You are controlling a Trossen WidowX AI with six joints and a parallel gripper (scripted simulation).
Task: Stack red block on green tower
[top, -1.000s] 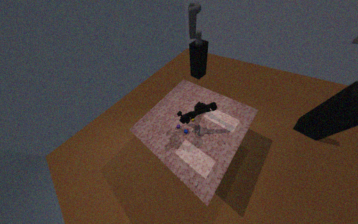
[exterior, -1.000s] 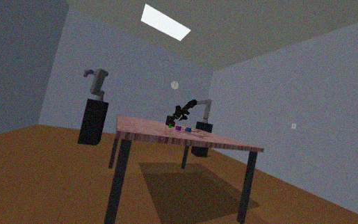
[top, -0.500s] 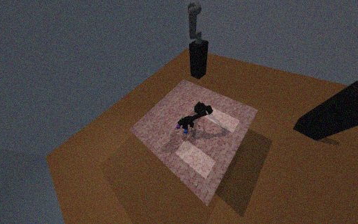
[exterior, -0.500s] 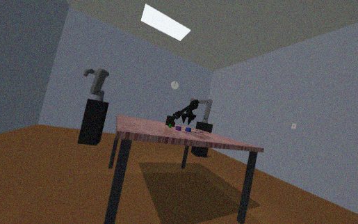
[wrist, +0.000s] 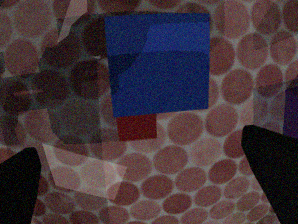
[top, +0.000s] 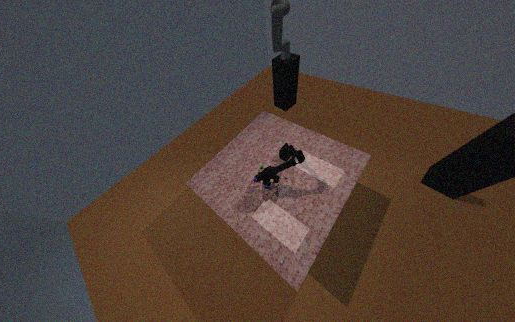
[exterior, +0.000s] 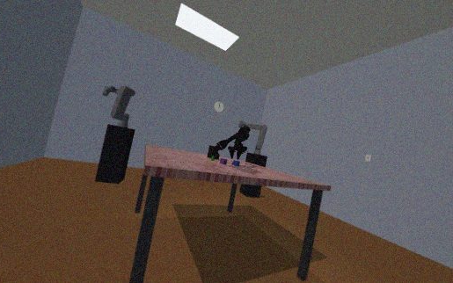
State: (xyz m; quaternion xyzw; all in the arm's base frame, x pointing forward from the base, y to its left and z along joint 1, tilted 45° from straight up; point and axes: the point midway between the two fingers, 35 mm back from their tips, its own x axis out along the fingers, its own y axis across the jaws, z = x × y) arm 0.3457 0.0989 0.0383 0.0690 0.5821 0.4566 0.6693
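The hand (top: 269, 181) (exterior: 236, 157) (wrist: 141, 148) is open, its fingers spread wide with nothing between them, and points down over the bench (top: 231, 150) (exterior: 181, 163) (wrist: 170, 160). The red block (wrist: 136, 127) shows in the wrist view, partly hidden by the blue block (top: 267, 187) (exterior: 236, 163) (wrist: 159, 65); whether the two touch, I cannot tell. Red appears in the gap between the fingers as that view shows it, nearer the left edge's finger. At the right edge, the purple block (top: 255, 180) (exterior: 223, 161) (wrist: 292, 112) is cut off, well apart from the red one. The green tower (top: 261, 167) (exterior: 213, 158) stands on the far side of the purple block from the blue one in the exterior view, too small for its levels to be counted. The red block is off the tower.
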